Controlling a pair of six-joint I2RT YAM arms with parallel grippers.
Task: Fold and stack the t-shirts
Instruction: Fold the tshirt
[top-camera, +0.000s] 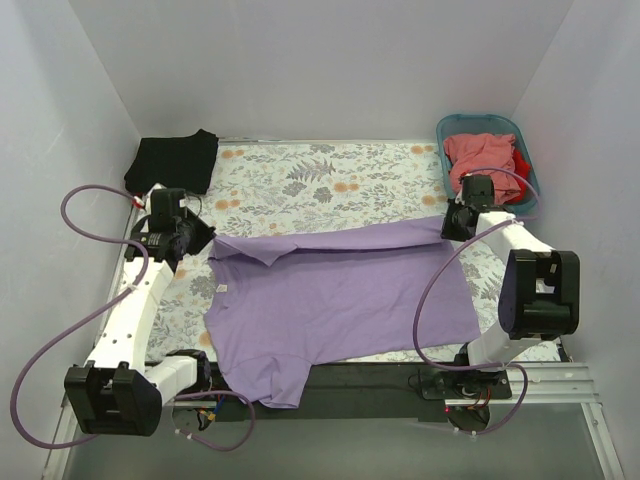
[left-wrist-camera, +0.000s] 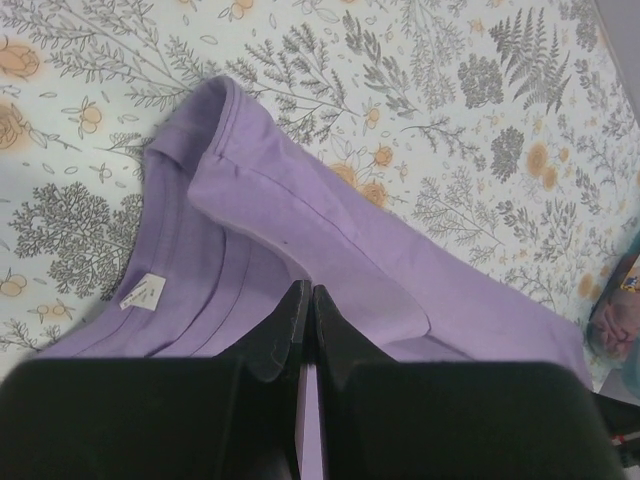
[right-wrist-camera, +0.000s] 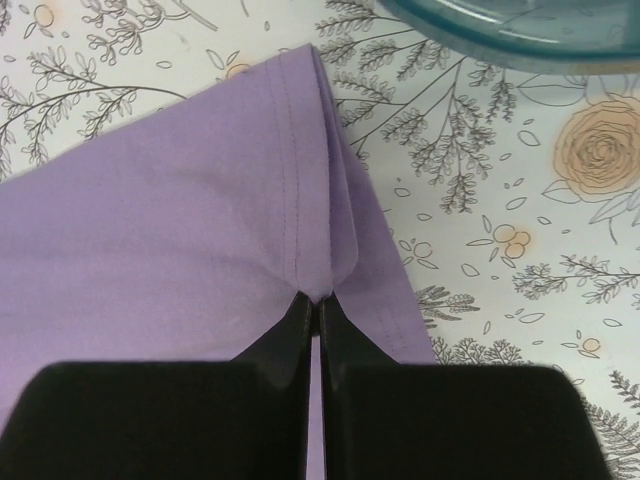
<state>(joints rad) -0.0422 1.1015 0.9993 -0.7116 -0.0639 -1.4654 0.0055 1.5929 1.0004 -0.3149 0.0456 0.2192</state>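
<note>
Hands, 2 of them, sit over the floral-patterned table (top-camera: 300, 180), the left raised and the right low. The left hand (left-wrist-camera: 308, 300) is shut and empty, and the right hand (right-wrist-camera: 318, 305) is clamped shut on the lavender-purple cotton short-sleeved t-shirt (top-camera: 340, 300). It lies spread between them and toward the arm bases, its far side doubled over. Beyond the left hand lies a folded black t-shirt (top-camera: 175, 160). Beyond the right hand, a teal plastic basket (top-camera: 445, 130) holds a salmon-pink t-shirt (top-camera: 480, 155) and a red t-shirt (top-camera: 521, 163). A small white label (left-wrist-camera: 142, 292) shows left of the left fingertips. To fold well, I judge both hands should travel together, level, with the edge taut so the crease lands straight.
</note>
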